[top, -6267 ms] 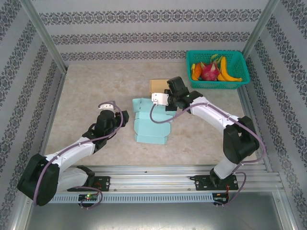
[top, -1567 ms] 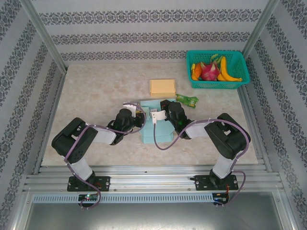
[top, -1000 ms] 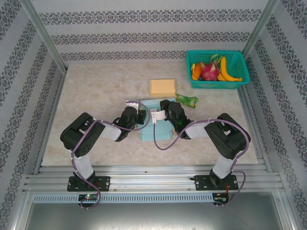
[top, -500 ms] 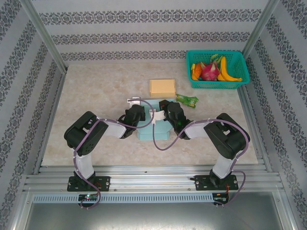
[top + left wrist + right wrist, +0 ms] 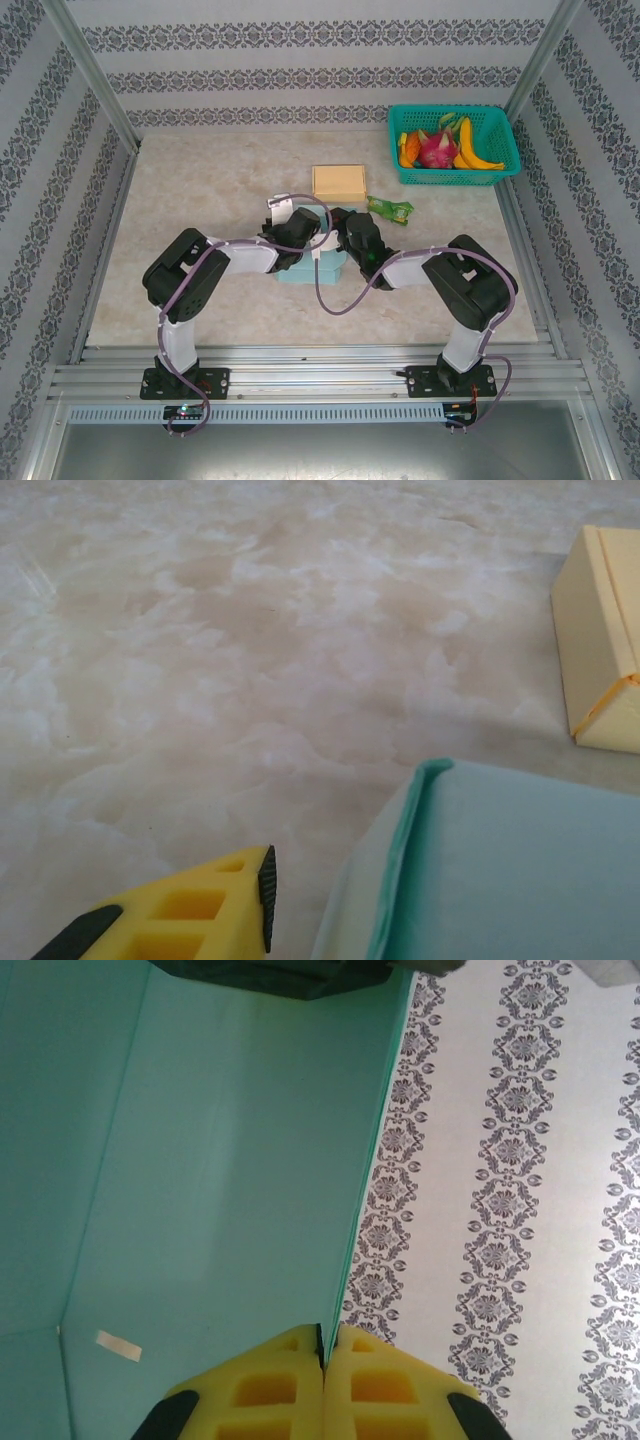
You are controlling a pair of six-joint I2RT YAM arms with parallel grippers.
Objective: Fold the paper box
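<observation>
Your teal paper box [image 5: 335,268] sits mid-table [image 5: 250,630] on the marbled top, between both grippers. Your right gripper [image 5: 322,1345] pinches the thin edge of a smooth, flat panel. Whether your left gripper [image 5: 300,228] grips anything cannot be told; one yellow latticed finger [image 5: 190,920] sits beside a rounded fold.

surface [image 5: 200,180]: beige, marble-look | centre: teal paper box [image 5: 330,272] is laid on it | just behind, apart from it: flat yellow box [image 5: 338,182] | green packet [image 5: 390,209] is seen near the yellow box's right front corner | far right corner: green basket [image 5: 460,176] holding fruit [image 5: 437,150]
</observation>
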